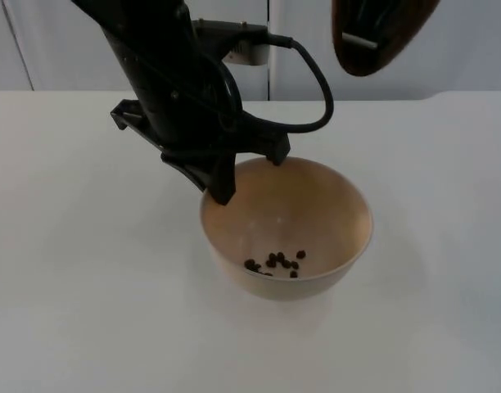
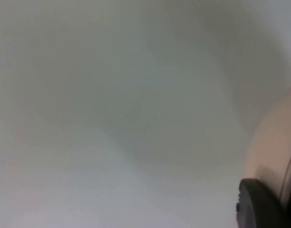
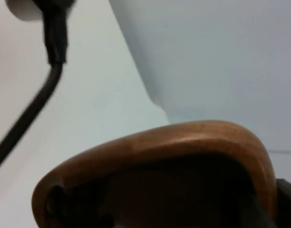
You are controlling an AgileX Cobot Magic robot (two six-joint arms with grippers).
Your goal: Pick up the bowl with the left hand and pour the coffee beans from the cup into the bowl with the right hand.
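A beige bowl (image 1: 324, 205) sits near the table's middle with a small heap of coffee beans (image 1: 275, 264) at its bottom. My left gripper (image 1: 222, 192) is shut on the bowl's back-left rim. In the left wrist view one black fingertip (image 2: 259, 206) lies against the bowl's outer wall (image 2: 274, 142). Whether the bowl touches the table I cannot tell. A brown wooden cup (image 1: 380, 33) hangs high above the far right, tipped with its mouth toward the camera. In the right wrist view the cup's rim (image 3: 183, 137) looms close, with a black finger (image 3: 288, 204) of my right gripper beside it.
White table top (image 1: 87, 286) lies bare all around the bowl. The grey partition wall (image 1: 54, 41) closes off the far edge. The left arm (image 1: 152, 65) reaches in over the bowl's back left.
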